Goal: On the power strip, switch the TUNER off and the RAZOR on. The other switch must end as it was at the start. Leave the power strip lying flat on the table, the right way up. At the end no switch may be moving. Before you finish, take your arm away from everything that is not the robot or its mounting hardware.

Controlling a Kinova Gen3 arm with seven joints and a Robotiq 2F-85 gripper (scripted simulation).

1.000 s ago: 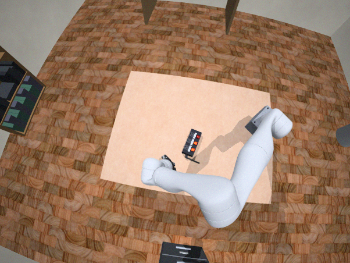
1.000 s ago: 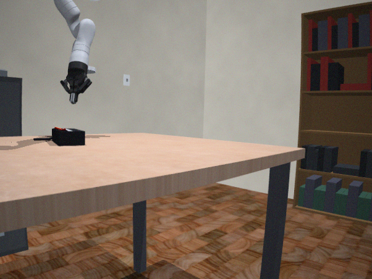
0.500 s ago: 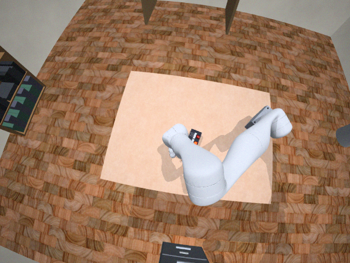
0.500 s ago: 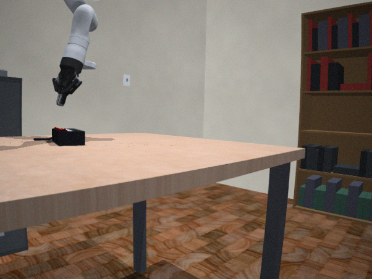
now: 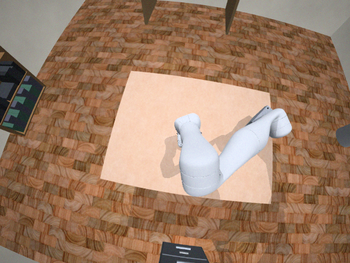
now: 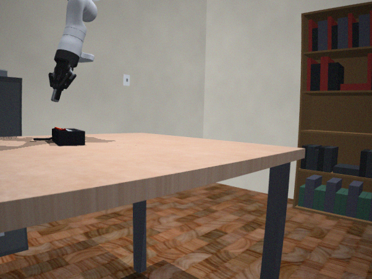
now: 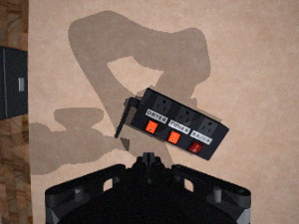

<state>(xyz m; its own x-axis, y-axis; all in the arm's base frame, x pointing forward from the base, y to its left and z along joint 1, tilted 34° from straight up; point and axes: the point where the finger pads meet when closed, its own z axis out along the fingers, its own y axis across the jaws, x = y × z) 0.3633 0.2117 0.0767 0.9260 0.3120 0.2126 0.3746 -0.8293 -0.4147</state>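
Note:
A black power strip lies flat on the table, right way up, with three outlets and three rocker switches. In the wrist view the labels read DRYER, TUNER and RAZOR from left to right. The DRYER switch and TUNER switch look bright orange; the RAZOR switch looks darker red. My gripper is shut and empty, well above the strip. In the side view the gripper hangs above the strip. In the overhead view my arm hides the strip.
A short black cord leaves the strip's left end. A dark filing cabinet stands beyond the table's edge. A bookshelf stands at the far wall.

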